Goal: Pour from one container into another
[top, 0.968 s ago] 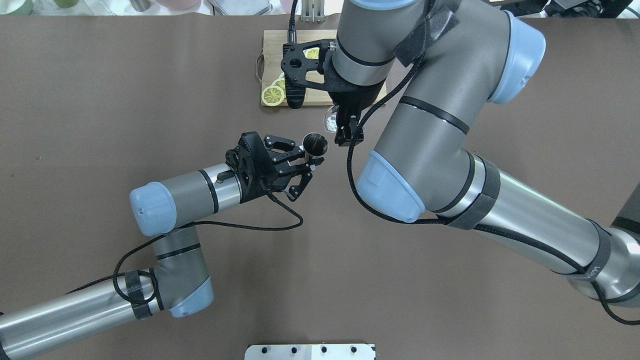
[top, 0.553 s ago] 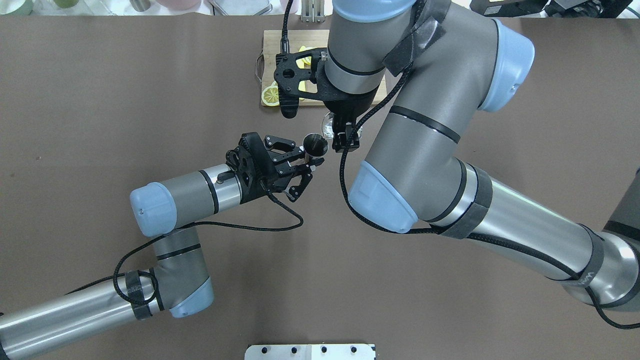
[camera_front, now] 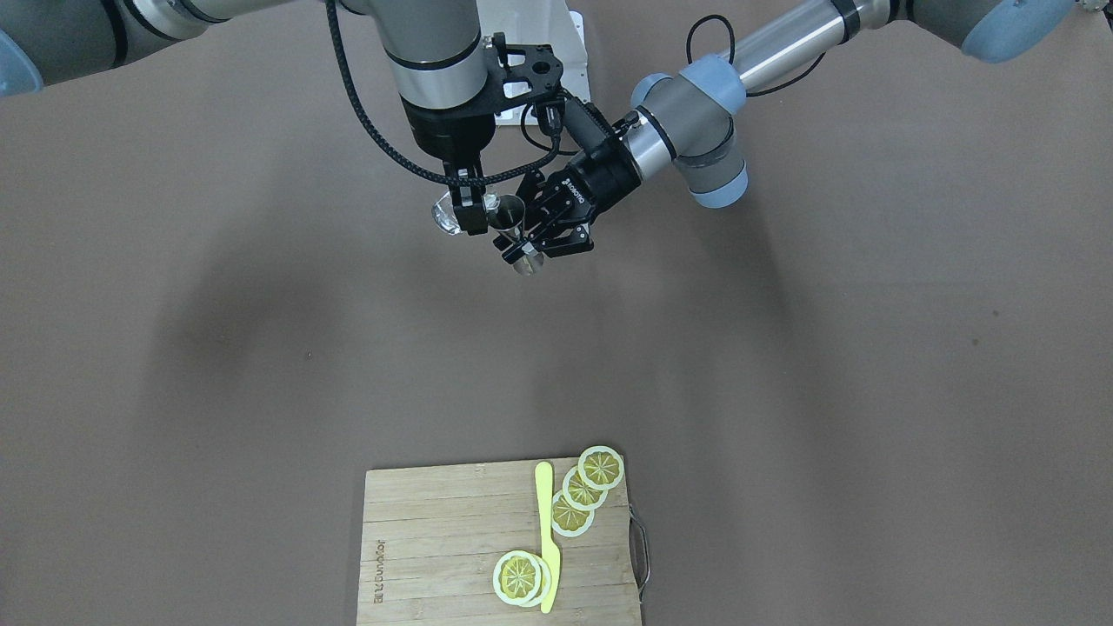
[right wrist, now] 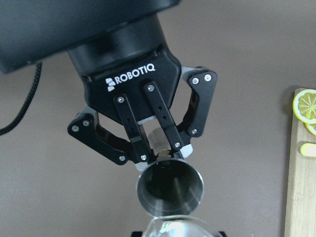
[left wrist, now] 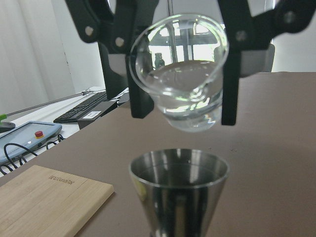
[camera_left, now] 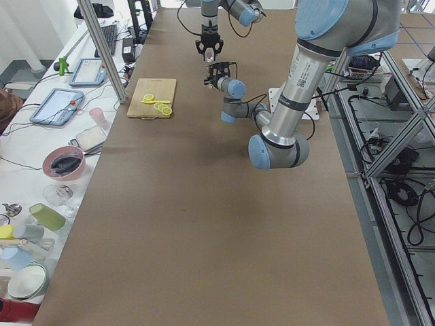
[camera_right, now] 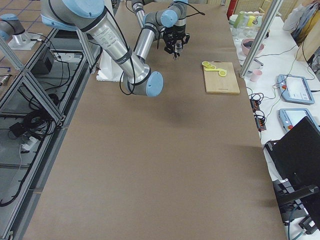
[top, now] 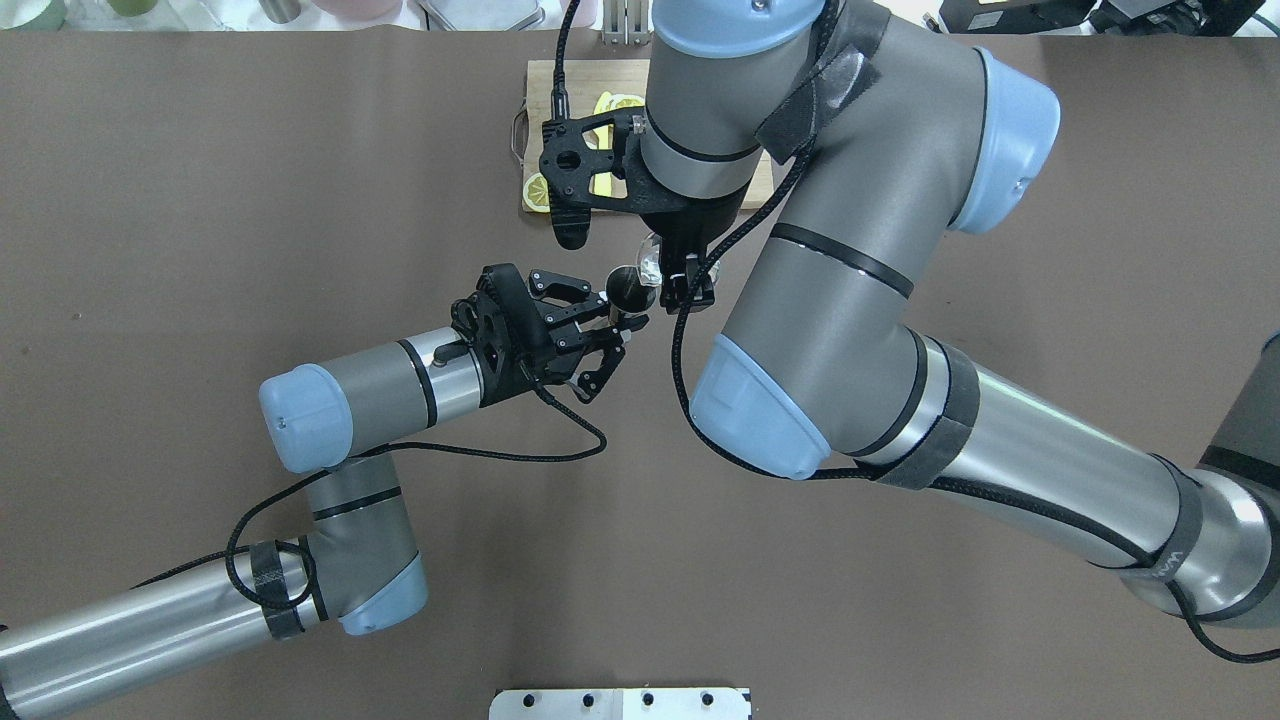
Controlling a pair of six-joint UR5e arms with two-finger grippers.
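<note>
My left gripper (top: 622, 312) is shut on the waist of the steel jigger (top: 630, 288), holding it upright above the table with its round mouth up. The left gripper (right wrist: 159, 150) and jigger (right wrist: 170, 187) fill the right wrist view. My right gripper (top: 680, 278) is shut on the small clear glass (top: 650, 260). The glass (left wrist: 180, 74) hangs tilted just above and behind the jigger (left wrist: 178, 190), its mouth turned toward the jigger. A clear liquid line shows inside it; no stream is visible. From the front, the glass (camera_front: 445, 216) sits beside the jigger (camera_front: 509, 217).
A wooden cutting board (camera_front: 435, 539) lies at the table's far edge with several lemon slices (camera_front: 583, 487) and a yellow knife (camera_front: 546, 530). The right arm's elbow (top: 850, 300) looms over the table's middle. A white base plate (top: 620, 703) sits at the near edge.
The right arm has shifted slightly, bringing the glass a little closer to the jigger's mouth. The left arm and jigger have stayed still.
</note>
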